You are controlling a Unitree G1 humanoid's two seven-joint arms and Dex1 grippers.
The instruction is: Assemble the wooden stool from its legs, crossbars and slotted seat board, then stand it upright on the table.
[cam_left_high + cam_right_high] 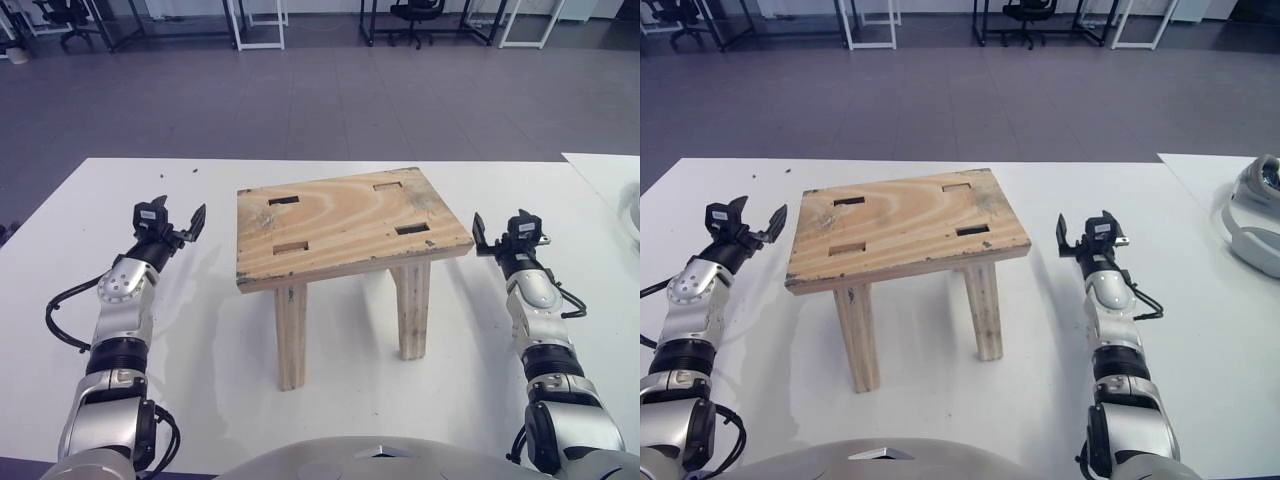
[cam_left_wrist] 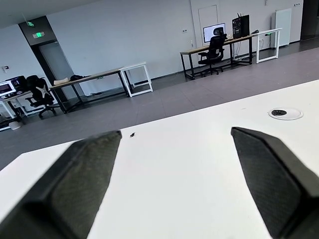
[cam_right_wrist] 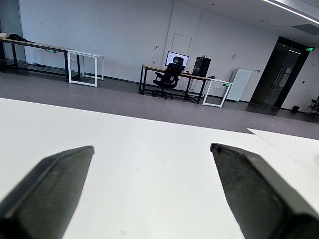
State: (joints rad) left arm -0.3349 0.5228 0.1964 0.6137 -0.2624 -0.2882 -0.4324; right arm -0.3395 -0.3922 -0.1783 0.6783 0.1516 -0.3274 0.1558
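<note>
I see the left tool (image 1: 180,213) released, its fingers spread apart with nothing between them, near the seat's left edge. The pale wooden stool with a rectangular slotted seat board (image 1: 340,225) stands upright on the white counter (image 1: 200,380) between both tools, touching neither. The right tool (image 1: 508,235) is released too, just beside the seat's right edge.

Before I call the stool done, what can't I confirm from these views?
- Rear legs and crossbars: hidden under the seat board in both eye views; two legs show.
- Slots: too small to tell whether tenons sit flush.
- White object: cut off by the right eye view's edge.
</note>
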